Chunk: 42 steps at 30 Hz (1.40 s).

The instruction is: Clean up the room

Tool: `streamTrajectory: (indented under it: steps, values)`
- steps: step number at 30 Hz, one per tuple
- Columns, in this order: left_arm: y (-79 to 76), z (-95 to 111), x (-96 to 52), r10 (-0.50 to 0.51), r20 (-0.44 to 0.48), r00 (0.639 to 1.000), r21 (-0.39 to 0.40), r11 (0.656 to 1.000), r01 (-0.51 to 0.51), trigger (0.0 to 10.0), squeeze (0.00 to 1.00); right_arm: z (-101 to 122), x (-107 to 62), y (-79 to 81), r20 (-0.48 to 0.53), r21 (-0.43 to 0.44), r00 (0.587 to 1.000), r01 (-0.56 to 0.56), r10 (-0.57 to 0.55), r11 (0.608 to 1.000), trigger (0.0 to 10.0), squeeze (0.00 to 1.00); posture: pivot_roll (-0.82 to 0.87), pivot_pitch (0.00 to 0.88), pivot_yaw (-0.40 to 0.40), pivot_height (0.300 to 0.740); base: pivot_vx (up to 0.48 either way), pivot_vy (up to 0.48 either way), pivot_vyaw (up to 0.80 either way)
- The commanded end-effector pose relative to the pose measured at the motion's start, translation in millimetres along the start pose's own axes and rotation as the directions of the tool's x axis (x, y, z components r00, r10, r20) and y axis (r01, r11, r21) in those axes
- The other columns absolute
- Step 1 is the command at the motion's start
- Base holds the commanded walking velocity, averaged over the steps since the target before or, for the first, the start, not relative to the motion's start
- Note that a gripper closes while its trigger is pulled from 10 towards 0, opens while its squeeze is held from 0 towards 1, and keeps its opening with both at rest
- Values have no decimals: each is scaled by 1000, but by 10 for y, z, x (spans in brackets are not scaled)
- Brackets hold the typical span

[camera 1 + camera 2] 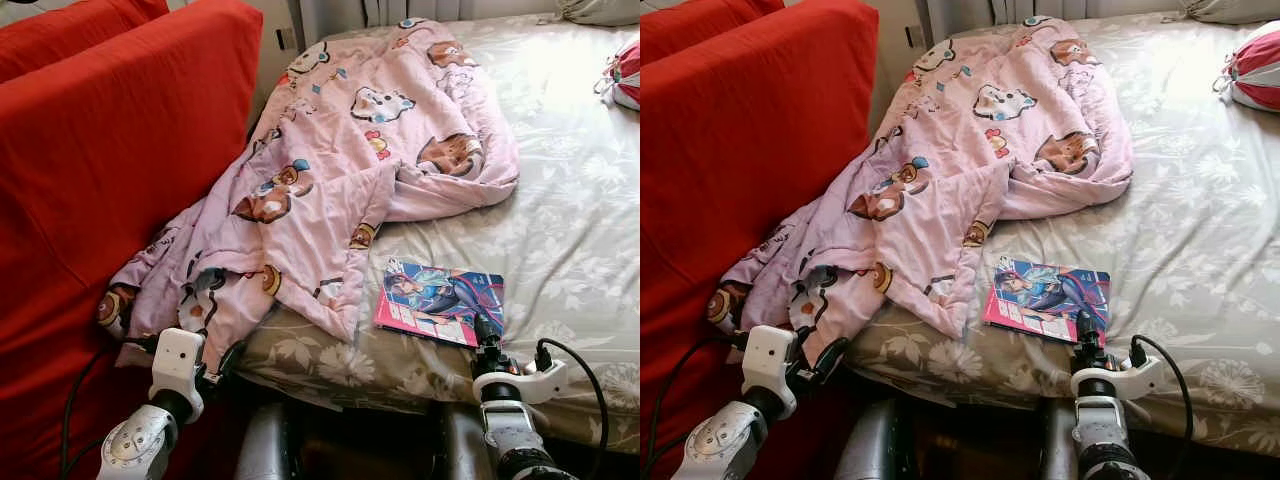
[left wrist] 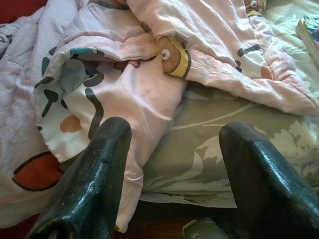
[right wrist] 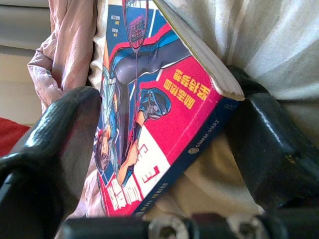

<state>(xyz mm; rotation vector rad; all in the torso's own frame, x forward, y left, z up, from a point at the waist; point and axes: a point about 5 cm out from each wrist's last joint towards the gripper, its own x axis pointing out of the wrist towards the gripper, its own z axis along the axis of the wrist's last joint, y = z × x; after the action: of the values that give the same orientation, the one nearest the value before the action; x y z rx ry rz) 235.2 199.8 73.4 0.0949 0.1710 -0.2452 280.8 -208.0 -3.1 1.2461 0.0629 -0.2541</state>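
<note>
Bed (image 1: 590, 230) with grey floral sheet filled centre and right of frame; red sofa back (image 1: 110, 170) stood at upper left. Pink cartoon-print quilt (image 1: 350, 170) lay crumpled from upper centre down to lower left, one corner hanging over the bed edge. Comic book (image 1: 440, 300) lay flat near the bed's front edge, lower centre. Right hand (image 3: 164, 149) had fingers spread on either side of the book's corner. Left hand (image 2: 174, 169) was spread at the quilt's hanging corner, fingers apart. Red-and-white striped bag (image 1: 625, 70) sat at upper right.
</note>
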Motion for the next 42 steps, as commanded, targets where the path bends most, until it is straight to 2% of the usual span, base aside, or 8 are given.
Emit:
streamTrajectory:
  steps: [1, 2, 20, 32, 37, 42]
  values:
    - [47, 37, -39, 3, 1, 1000, 29, 1000, -3, 10000, 0, -308, -28, 20, -113, 67, 993, 31, -23, 997, 10000, 0, 325, 104, 183, 552, 0, 0, 0]
    - [48, 36, -40, 4, 1, 1000, 29, 1000, -4, 10000, 0, -295, -21, 24, -104, 68, 994, 31, -24, 997, 0, 0, 324, 104, 183, 552, 0, 0, 0]
    - [29, 4, -56, 6, -5, 1000, 25, 1000, -6, 10000, 0, -189, -44, -42, -70, 65, 997, 46, -42, 997, 0, 0, 319, 101, 171, 552, 0, 0, 0]
    - [-6, -8, 3, 9, 2, 1000, 13, 1000, -9, 10000, 0, -51, -23, -54, -9, 43, 998, 62, -61, 997, 0, 0, 298, 86, 154, 552, 0, 0, 0]
    - [-19, -5, 76, 20, 17, 1000, 2, 1000, -20, 10000, 0, 72, 1, -13, 48, 36, 999, 1, -3, 999, 0, 0, 281, 70, 132, 552, 0, 0, 0]
    - [-62, -20, 176, 32, 31, 999, -19, 999, -32, 10000, 0, 203, -27, 1, 120, -7, 990, -76, 76, 997, 0, 0, 239, 41, 101, 552, 0, 0, 0]
